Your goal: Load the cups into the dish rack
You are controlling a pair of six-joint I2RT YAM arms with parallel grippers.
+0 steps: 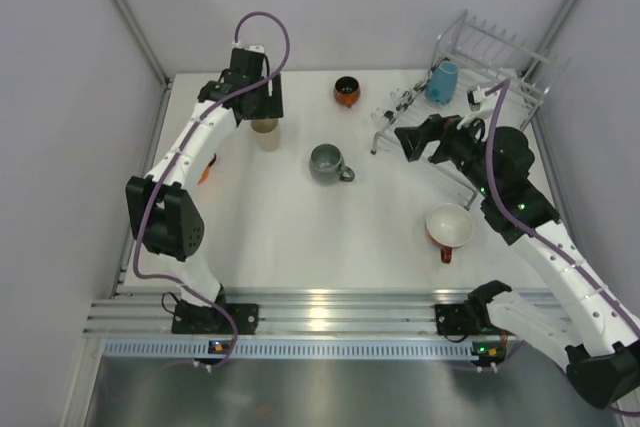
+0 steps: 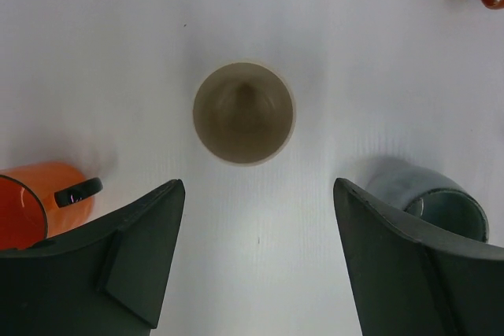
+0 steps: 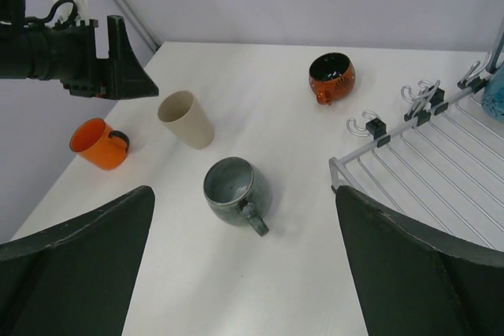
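A beige tumbler (image 1: 265, 132) stands upright at the back left, and my left gripper (image 1: 264, 113) hovers open right above it. From the left wrist the tumbler's mouth (image 2: 244, 112) lies ahead of the left gripper (image 2: 258, 186), with nothing between the fingers. An orange cup (image 2: 39, 204) stands upright to the left. The grey mug (image 1: 328, 163) stands mid-table. My right gripper (image 1: 408, 142) is open and empty at the dish rack's (image 1: 490, 67) front corner, facing the grey mug (image 3: 235, 186). A light blue cup (image 1: 442, 82) sits in the rack.
A dark-and-orange cup (image 1: 347, 91) stands at the back middle. A red mug with a white inside (image 1: 449, 227) sits at the front right, beside my right arm. The rack's hooked front rail (image 3: 378, 135) lies just behind the right gripper (image 3: 244, 194).
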